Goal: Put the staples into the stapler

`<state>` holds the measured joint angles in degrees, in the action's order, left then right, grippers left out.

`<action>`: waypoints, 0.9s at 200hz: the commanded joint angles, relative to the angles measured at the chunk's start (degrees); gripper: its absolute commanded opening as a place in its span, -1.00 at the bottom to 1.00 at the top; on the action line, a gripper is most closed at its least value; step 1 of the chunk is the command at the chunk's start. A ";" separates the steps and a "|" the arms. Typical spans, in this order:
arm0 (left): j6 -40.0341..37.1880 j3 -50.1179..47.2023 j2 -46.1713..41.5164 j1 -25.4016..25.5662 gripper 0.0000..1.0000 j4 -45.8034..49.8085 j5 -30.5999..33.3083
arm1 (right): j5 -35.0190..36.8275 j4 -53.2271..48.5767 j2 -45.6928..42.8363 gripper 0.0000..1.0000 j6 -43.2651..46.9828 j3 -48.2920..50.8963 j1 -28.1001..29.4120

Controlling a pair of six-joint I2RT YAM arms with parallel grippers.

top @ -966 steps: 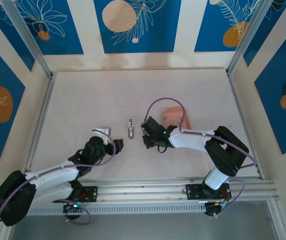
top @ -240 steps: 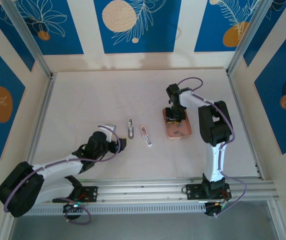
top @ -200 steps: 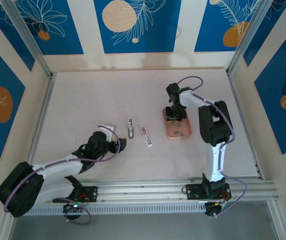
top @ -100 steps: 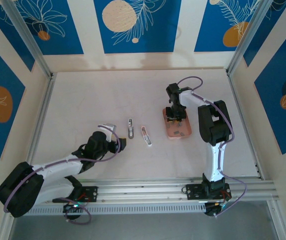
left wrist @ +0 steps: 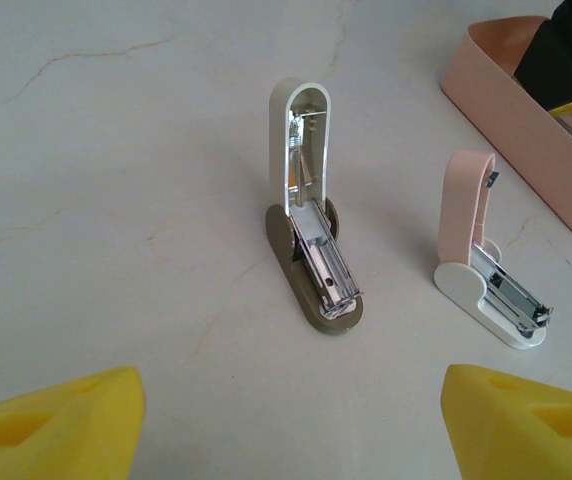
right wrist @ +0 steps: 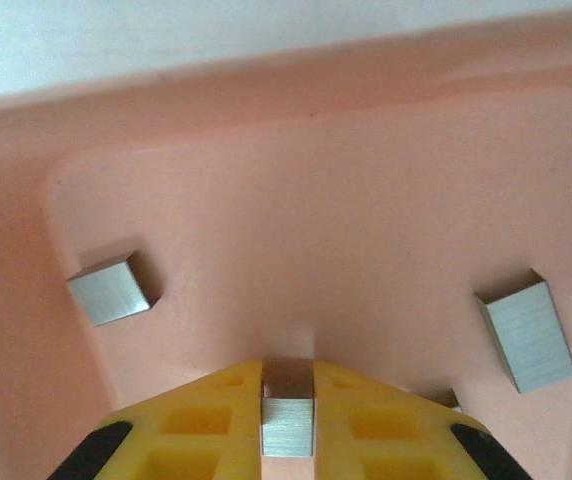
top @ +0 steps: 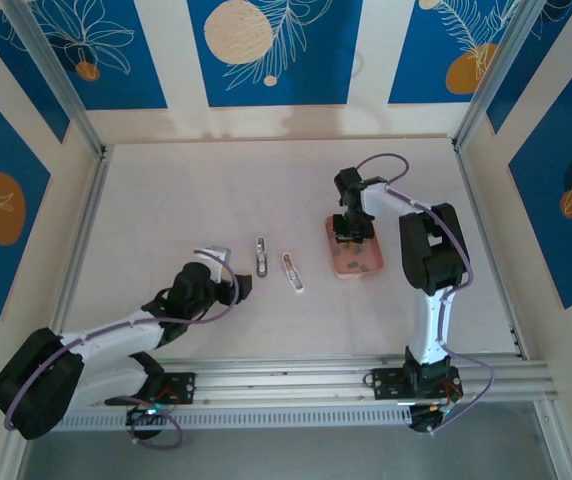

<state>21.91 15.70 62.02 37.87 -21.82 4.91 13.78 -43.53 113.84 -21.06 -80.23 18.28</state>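
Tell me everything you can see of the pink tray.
The pink tray is shallow and rectangular, with rounded corners and low walls, and looks like matte plastic. It lies flat on the pale table, to the right of the two opened staplers and apart from them. Small grey staples rest on its floor. The right gripper reaches into its far end, its fingers pinching one of them.

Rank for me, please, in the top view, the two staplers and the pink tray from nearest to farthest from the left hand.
1. White-and-olive stapler, just ahead of the left hand.
2. Pink stapler, right of the first.
3. Pink tray, far right, where the right hand pinches a staple block.
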 commanded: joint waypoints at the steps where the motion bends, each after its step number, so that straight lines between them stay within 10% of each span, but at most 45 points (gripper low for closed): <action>1: 0.07 1.34 -1.30 -0.95 0.56 0.96 -0.78 | 0.12 5.01 -6.42 -0.67 -0.41 3.07 0.39; 180: 5.44 16.95 11.21 -1.41 0.56 14.98 -6.24 | 7.44 14.37 -41.31 -0.68 -12.98 26.80 14.63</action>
<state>26.35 30.89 71.13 37.23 -7.07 0.73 17.28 -29.41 77.25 -30.24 -55.90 30.41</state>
